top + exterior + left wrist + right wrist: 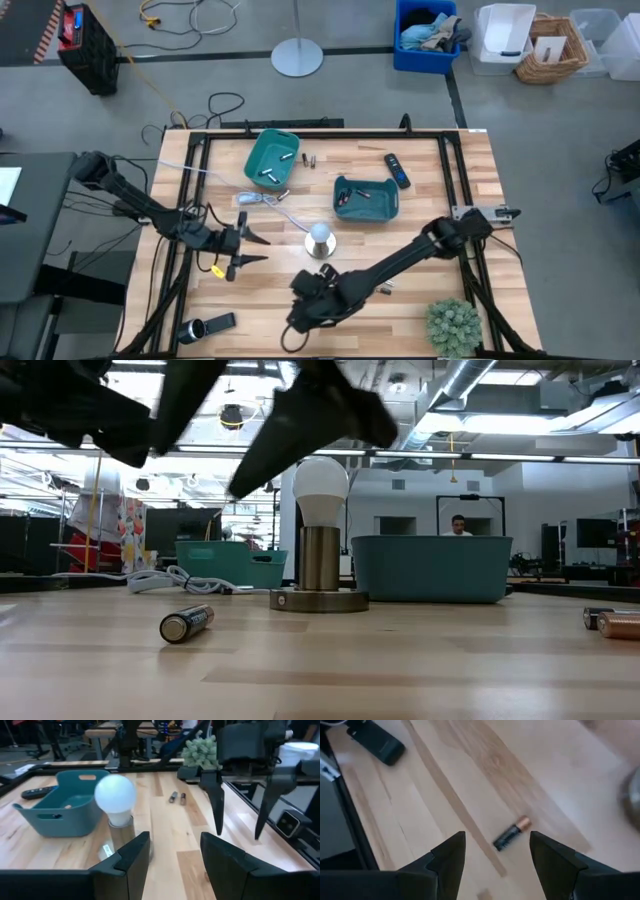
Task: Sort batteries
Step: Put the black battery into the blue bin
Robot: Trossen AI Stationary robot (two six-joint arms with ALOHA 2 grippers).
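- Now right gripper (495, 852) fingers spread wide, nothing held, hanging over a loose battery (512, 833) on the table (420, 190), just front-left of the lamp (319, 238).
- Step: lining up pick. Next: drop straight, straddle, close.
- Left gripper (250, 247) left of lamp, fingers apart, empty, waiting.

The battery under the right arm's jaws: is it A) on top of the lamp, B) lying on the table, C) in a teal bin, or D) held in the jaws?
B: the battery lies flat on the wood table, with the right gripper open above it.
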